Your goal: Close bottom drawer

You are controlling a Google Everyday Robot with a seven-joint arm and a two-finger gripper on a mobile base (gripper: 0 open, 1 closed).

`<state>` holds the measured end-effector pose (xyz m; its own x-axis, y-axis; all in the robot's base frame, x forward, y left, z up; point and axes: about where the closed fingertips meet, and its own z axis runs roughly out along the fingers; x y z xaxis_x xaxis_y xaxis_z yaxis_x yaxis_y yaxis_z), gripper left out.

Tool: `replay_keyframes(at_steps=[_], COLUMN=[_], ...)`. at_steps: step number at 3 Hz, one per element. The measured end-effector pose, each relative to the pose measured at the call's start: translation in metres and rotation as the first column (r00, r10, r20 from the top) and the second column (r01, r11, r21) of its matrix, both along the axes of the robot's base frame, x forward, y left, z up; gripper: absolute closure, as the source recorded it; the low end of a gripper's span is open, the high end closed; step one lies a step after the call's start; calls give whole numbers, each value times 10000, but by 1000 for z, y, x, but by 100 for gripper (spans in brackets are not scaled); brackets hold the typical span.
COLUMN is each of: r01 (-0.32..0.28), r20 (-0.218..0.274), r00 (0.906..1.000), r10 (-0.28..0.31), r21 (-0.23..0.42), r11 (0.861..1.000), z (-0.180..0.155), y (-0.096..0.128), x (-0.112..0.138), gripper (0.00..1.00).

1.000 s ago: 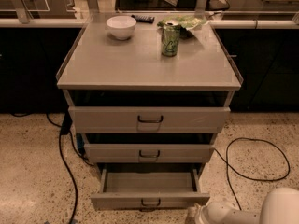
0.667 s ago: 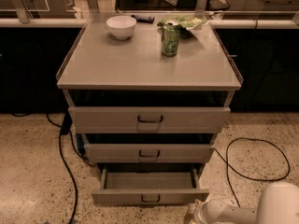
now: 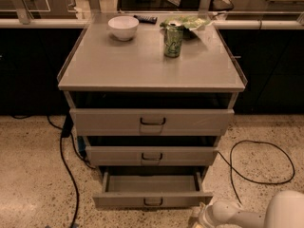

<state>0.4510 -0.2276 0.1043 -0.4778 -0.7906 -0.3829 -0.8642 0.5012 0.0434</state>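
Grey-beige metal table [image 3: 142, 65], a cabinet with a flat top and three drawers stacked in its front, standing on a speckled terrazzo floor [image 3: 28, 189]. On top, toward the back: a white round bowl [image 3: 123, 27] at left, a green drink can [image 3: 174, 41] upright right of centre, a crumpled green packet [image 3: 189, 22] just behind the can, and a dark remote-like bar [image 3: 145, 19] at the rear edge between the bowl and the packet. The tallest top drawer front [image 3: 152, 121] and the mid-sized middle drawer front [image 3: 152, 156] each sit slightly proud of the frame. The bottom drawer [image 3: 151, 201], grey-beige metal with the slimmest front and a small dark loop handle at centre, is pulled out well past the other two, and the floor of its shallow tray is in view from above. The white gripper [image 3: 203, 217] is low at the bottom right of the frame, near floor level, just beside the bottom drawer's right front corner; contact not discernible. Cannot tell how far the gripper is open or whether it holds anything. The white rounded arm [image 3: 280, 212] trails off right behind it. A black cable [image 3: 64, 160] runs down the floor at left; a looped black cable [image 3: 259, 163] lies at right.
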Motion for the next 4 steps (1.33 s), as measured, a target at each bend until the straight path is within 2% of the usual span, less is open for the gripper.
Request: replay_keyframes(at_steps=[2,3,4], r01=[861,1489,1882], r20=[214,461,555], r00=[9959,9872,9794], r10=[-876,-1529,-1940], r21=[617,807,955], r11=[9944,9856,9775], z=[5,7,8], y=[5,7,8], x=[62,95,112], gripper=[0,0,0])
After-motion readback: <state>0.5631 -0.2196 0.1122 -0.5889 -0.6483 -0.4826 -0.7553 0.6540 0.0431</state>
